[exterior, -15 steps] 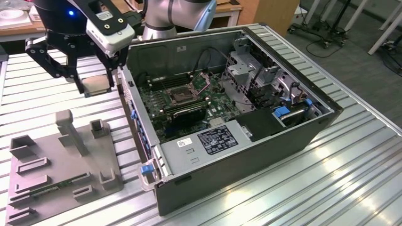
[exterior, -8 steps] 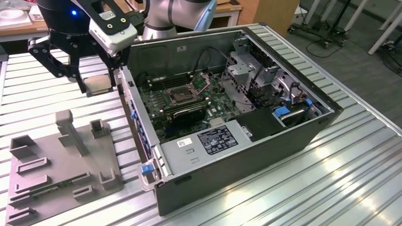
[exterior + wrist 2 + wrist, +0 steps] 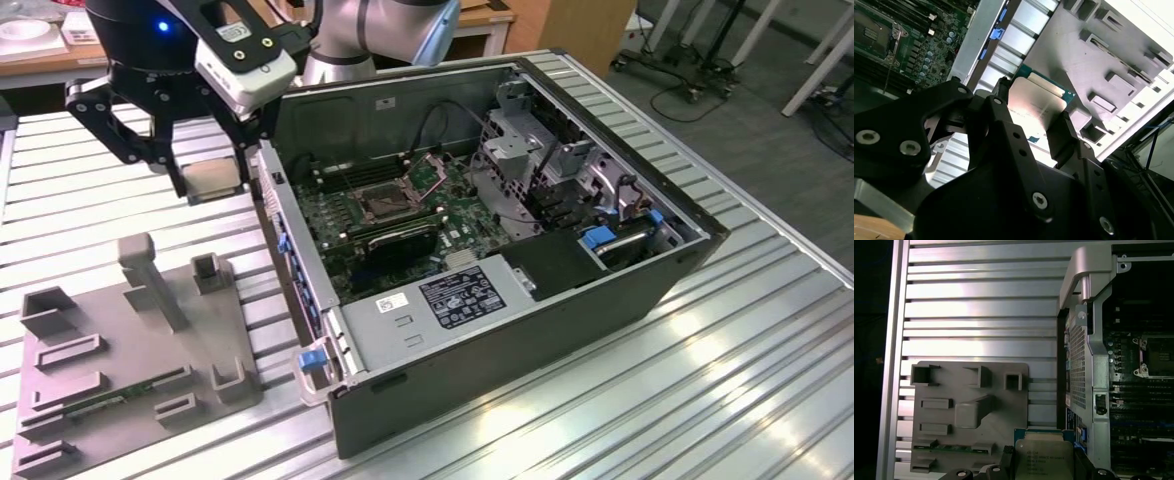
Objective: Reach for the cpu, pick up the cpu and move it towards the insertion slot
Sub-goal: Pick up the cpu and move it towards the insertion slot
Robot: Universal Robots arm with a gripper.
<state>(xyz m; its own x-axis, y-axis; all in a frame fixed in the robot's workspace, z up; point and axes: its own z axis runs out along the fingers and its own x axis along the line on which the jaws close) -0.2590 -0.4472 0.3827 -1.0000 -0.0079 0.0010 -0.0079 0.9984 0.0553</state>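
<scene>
The small flat silvery-beige square cpu [image 3: 1044,460] is cut off at the first wrist view's edge; black claw fingers [image 3: 1066,135] apparently cover its sides.

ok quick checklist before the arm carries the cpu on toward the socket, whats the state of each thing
1. Grip: the gripper is shut on the cpu, chip between the fingers in both wrist views: ok.
2. Chip lifted clear of the grey tray: ok.
3. Chip level in the grip: cannot tell.
4. Insertion slot uncovered, nothing resting in it: ok.
5. Chip past the case wall: not ok, it hangs outside the case.
6. Memory stick lying in the tray: ok.
</scene>
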